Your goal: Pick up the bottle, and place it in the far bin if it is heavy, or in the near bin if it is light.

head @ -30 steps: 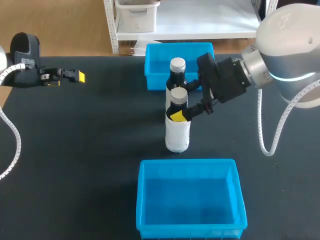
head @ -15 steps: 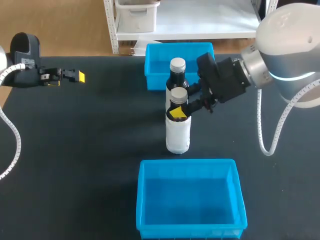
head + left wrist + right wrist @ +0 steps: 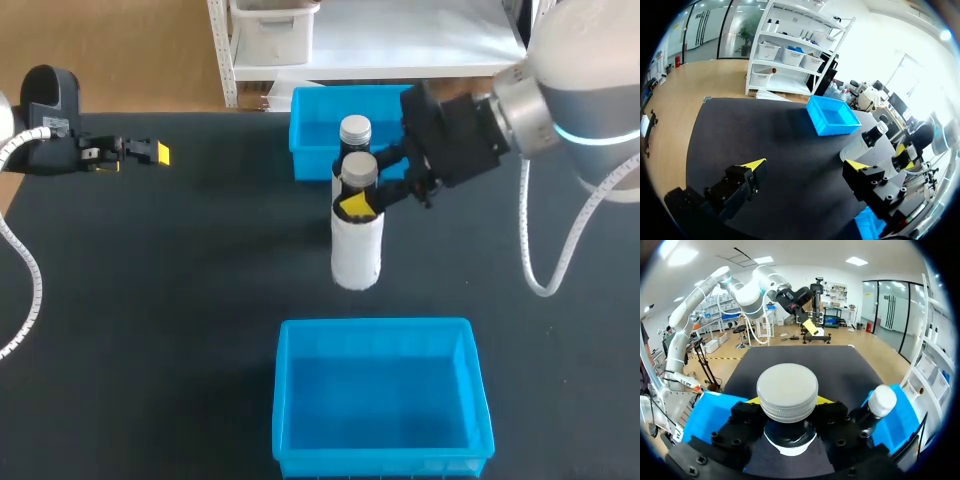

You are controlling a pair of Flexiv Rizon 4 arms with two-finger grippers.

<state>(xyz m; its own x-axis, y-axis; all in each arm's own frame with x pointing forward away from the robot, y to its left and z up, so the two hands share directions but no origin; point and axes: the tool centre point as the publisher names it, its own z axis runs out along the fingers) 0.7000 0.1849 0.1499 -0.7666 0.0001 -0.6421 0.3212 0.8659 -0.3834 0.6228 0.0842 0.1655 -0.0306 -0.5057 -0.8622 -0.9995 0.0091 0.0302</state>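
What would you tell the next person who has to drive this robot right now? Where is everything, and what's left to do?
Right gripper: shut on the neck of the bottle, just under its cap.
Left gripper: open, holding nothing, at the left side of the table.
Things: the held bottle is upright between the far bin and the near bin. A second bottle stands just behind it, by the far bin.
Done: the bottle is gripped.
Left: judge its weight, then set it in the far bin if heavy, the near bin if light.

Bright, even overhead light; bottle cap gleams; left wrist view washed white beyond table.
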